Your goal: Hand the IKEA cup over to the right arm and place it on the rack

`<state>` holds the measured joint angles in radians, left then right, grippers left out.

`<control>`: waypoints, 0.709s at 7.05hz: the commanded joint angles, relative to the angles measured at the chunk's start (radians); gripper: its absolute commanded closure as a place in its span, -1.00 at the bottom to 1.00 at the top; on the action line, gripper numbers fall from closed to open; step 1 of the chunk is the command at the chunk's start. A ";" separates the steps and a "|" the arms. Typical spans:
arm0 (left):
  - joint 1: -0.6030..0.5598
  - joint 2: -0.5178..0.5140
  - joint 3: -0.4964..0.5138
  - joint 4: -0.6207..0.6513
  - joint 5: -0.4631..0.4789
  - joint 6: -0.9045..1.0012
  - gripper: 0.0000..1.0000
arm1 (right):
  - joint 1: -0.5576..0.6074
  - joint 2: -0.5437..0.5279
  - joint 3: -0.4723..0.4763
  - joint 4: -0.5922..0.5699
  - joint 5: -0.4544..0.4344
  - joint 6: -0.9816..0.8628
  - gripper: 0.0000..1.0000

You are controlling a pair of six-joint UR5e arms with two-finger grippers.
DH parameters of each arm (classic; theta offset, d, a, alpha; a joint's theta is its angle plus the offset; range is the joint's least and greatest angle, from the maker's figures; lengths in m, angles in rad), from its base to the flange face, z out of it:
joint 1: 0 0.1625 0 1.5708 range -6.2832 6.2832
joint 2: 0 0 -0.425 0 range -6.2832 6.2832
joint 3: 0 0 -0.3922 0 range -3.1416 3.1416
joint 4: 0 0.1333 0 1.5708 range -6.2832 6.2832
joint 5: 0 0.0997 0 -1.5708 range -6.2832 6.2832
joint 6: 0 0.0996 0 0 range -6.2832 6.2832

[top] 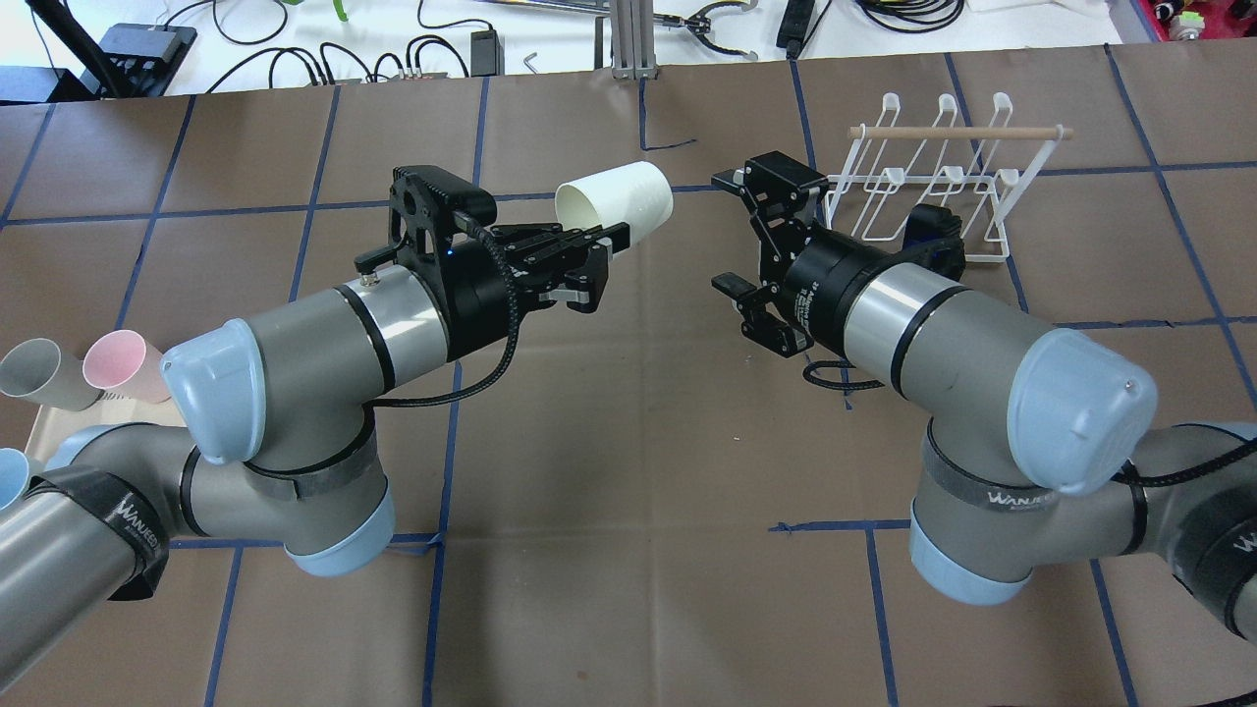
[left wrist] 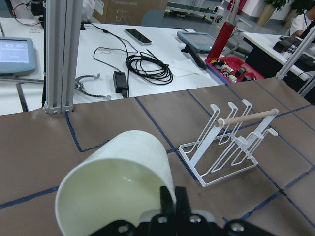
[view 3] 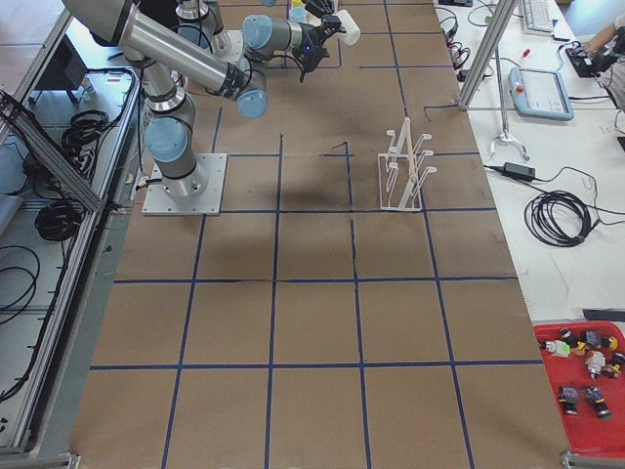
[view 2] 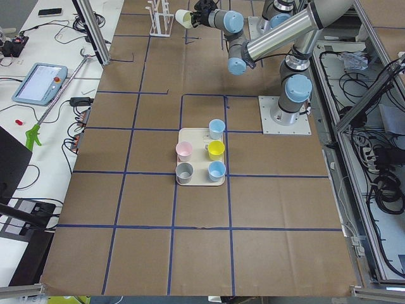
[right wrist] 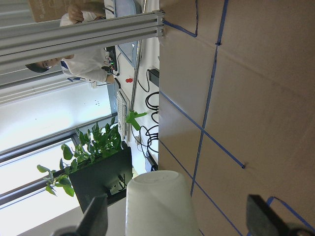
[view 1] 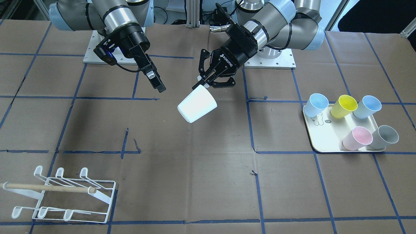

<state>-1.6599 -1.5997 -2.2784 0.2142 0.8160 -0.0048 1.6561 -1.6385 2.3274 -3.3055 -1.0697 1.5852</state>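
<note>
Lettering "ROBOTIQ", legible only front-on, marks the left gripper (view 1: pixel 202 84), clenched on the rim of the white cup (view 1: pixel 197 105); the right gripper (top: pixel 725 233) gapes.

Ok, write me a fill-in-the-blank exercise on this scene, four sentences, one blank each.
1. The left gripper pinches the white cup by its ____.
2. The right gripper has its jaws ____.
3. On the tray stand ____ coloured cups.
4. The rack carries ____ cups.

Missing words: rim; open; five; no.
</note>
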 commanded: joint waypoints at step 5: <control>-0.004 0.003 -0.006 0.001 -0.001 0.000 1.00 | 0.065 0.086 -0.091 0.046 0.027 -0.053 -0.99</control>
<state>-1.6643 -1.5957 -2.2852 0.2148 0.8145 -0.0046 1.7114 -1.5814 2.2653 -3.2652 -1.0432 1.5314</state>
